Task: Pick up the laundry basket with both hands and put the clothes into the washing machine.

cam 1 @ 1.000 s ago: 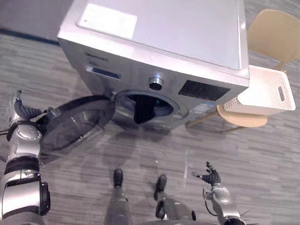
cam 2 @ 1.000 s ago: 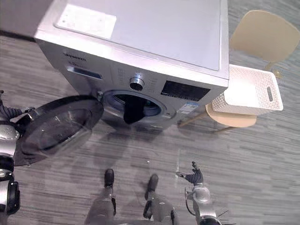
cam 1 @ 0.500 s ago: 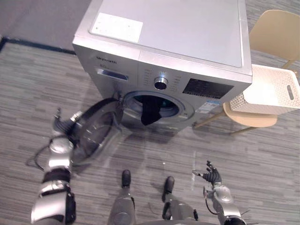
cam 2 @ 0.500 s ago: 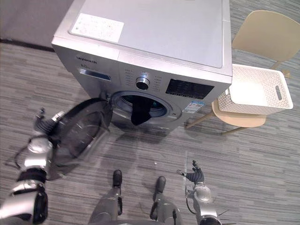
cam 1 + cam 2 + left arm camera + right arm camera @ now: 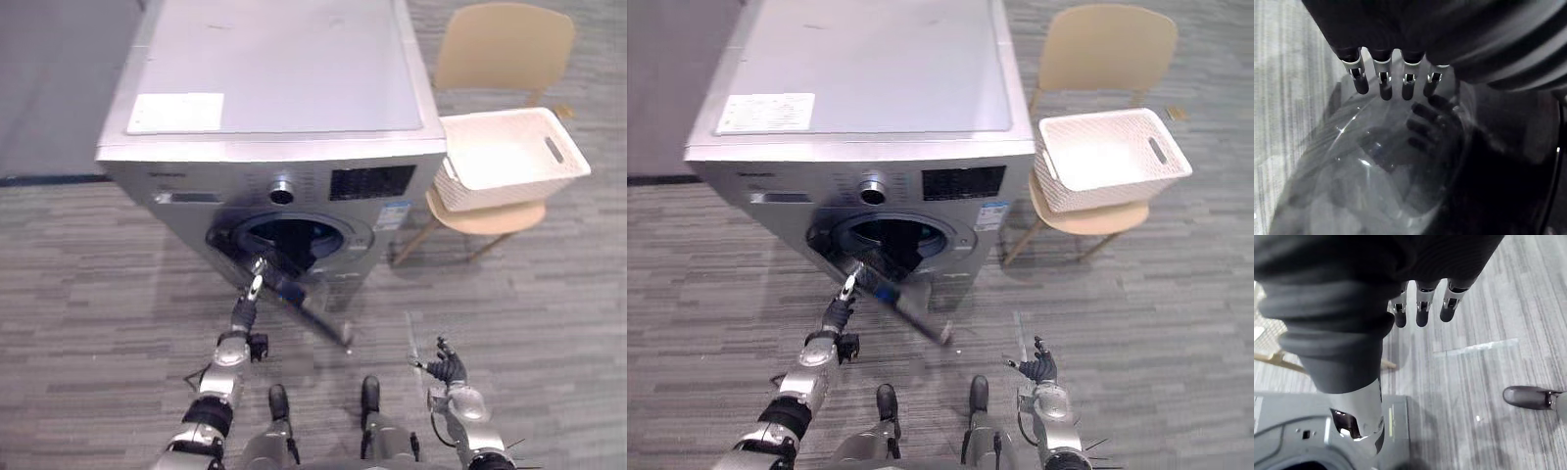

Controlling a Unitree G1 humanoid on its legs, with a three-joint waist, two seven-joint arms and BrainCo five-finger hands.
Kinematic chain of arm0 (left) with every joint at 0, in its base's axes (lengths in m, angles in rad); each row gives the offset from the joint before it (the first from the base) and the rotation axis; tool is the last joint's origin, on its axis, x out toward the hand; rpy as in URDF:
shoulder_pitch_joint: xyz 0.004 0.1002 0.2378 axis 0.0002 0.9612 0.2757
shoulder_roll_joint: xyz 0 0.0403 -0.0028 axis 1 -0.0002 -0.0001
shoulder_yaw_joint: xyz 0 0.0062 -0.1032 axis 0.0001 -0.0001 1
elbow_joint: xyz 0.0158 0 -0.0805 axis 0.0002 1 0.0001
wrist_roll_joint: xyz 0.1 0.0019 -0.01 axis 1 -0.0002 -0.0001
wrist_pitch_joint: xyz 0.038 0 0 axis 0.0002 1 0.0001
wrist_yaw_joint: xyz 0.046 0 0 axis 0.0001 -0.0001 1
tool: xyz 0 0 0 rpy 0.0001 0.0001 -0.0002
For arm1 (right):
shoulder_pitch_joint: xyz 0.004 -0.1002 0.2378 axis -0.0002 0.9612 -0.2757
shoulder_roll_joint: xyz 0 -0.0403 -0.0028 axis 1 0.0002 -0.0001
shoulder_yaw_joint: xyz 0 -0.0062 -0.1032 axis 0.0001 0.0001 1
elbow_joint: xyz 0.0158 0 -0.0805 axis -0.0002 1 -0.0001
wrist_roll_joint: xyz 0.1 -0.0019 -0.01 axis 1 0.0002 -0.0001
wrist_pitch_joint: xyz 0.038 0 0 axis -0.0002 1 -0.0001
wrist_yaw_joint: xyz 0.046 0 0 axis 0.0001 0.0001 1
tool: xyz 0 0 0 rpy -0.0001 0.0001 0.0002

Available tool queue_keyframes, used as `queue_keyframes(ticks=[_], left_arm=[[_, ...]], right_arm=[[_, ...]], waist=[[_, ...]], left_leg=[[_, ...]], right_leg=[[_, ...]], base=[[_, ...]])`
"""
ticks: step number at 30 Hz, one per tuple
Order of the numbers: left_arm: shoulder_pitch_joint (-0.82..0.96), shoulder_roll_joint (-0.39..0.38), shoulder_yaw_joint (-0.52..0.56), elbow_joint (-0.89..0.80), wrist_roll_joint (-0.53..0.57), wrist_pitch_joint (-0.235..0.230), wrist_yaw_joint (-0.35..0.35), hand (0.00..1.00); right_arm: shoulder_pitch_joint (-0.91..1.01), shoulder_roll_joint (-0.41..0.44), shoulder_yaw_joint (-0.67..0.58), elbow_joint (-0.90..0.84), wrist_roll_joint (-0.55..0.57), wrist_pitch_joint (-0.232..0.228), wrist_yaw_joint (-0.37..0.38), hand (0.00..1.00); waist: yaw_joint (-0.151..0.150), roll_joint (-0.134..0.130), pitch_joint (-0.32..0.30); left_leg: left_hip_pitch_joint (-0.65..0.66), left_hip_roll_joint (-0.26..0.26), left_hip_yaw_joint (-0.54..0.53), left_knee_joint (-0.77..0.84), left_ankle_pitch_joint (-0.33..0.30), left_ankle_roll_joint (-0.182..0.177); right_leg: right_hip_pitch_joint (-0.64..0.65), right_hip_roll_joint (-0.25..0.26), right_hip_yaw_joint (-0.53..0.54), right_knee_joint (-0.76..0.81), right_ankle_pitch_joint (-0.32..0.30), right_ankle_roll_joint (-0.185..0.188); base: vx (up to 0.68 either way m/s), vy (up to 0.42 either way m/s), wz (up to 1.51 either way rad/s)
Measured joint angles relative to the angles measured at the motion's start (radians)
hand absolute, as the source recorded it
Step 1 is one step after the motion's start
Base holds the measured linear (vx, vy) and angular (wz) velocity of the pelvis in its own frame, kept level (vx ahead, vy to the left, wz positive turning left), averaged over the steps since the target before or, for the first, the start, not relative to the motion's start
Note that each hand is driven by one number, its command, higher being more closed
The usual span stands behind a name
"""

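A silver washing machine (image 5: 265, 78) stands on the floor beside a tan chair (image 5: 505, 44), whose seat carries the white laundry basket (image 5: 480, 193). The machine's round door (image 5: 304, 299) hangs half open. The left hand (image 5: 245, 311) lays straight fingers (image 5: 1382, 87) at its glass. The right hand (image 5: 449, 367) hovers low, fingers relaxed and holding nothing.

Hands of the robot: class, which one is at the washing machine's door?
The left hand: its straight fingers are against the glass door of the washing machine. The right hand hangs open over the floor, apart from it.
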Motion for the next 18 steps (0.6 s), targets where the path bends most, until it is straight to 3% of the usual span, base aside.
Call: queue_keyframes(ticks=[3, 6, 10, 14, 18], left_arm=[[-0.193, 0.144, 0.028, 0.108, 0.004, 0.024, 0.037, 0.0], [-0.235, 0.166, 0.032, 0.11, 0.004, 0.012, 0.049, 0.0], [-0.238, 0.184, 0.031, 0.078, 0.005, 0.012, 0.051, 0.0], [-0.131, 0.104, 0.002, -0.095, 0.036, -0.001, 0.055, 0.0], [0.137, -0.042, -0.086, -0.317, 0.062, -0.079, 0.045, 0.0]], right_arm=[[0.023, -0.013, -0.004, -0.086, 0.0, -0.002, -0.013, 0.0], [0.095, -0.01, -0.012, -0.22, 0.003, -0.014, -0.037, 0.0], [0.105, 0.012, -0.007, -0.268, 0.015, -0.036, -0.045, 0.0], [0.16, 0.034, 0.002, -0.292, 0.014, -0.042, -0.048, 0.0], [0.205, 0.068, 0.003, -0.277, 0.008, -0.042, -0.058, 0.0]], waist=[[-0.022, -0.014, 0.027], [0.005, -0.021, 0.032], [0.03, -0.03, 0.035], [0.035, -0.029, 0.035], [0.07, -0.023, 0.028]], left_leg=[[-0.033, 0.02, 0.04, 0.019, -0.002, 0.002], [-0.096, 0.05, 0.061, 0.038, -0.006, -0.007], [-0.108, 0.079, 0.068, 0.034, 0.011, -0.028], [-0.06, 0.092, 0.016, 0.031, 0.021, -0.034], [0.012, 0.082, -0.079, 0.019, 0.017, -0.03]], right_leg=[[-0.042, 0.01, 0.043, -0.014, 0.029, -0.005], [-0.104, 0.03, 0.052, -0.014, 0.042, -0.018], [-0.118, 0.056, 0.037, -0.012, 0.043, -0.028], [-0.037, 0.061, -0.028, -0.009, 0.027, -0.046], [0.087, 0.048, -0.129, 0.01, -0.038, -0.041]], base=[[-0.02, -0.029, -0.41], [-0.04, -0.071, -0.12], [-0.05, -0.078, -0.03], [0.03, -0.033, 0.34], [0.08, 0.034, 0.77]])
